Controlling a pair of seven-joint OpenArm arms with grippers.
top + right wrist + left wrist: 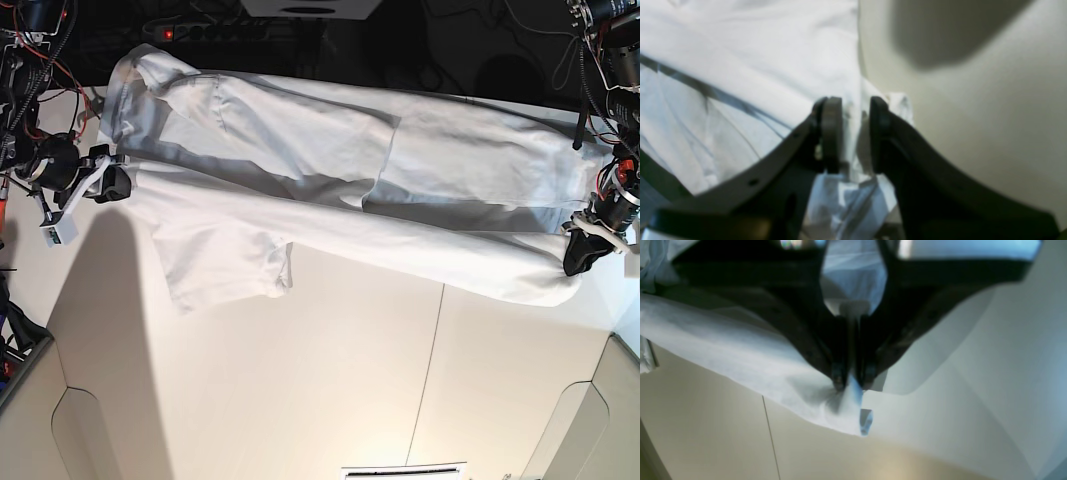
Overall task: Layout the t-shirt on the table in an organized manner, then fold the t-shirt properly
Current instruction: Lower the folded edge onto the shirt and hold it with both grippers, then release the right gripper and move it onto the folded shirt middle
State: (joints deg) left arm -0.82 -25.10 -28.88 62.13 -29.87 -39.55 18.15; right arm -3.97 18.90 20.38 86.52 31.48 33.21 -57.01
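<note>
One t-shirt [330, 190] stretches across the far edge of the table [300, 380], one sleeve hanging toward the middle. Only the left gripper holds it: the right gripper [118, 182] is part open at the cloth near the far-left corner, and the left gripper [580, 255] pinches cloth near the far-right corner.

Black, seemingly matte gripper [853, 385] fingers

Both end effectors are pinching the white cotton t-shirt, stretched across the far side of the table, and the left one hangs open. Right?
Not quite: the left end effector is shut on the white cotton t-shirt, as the left wrist view shows. The right end effector is part open and does not grip it.
</note>
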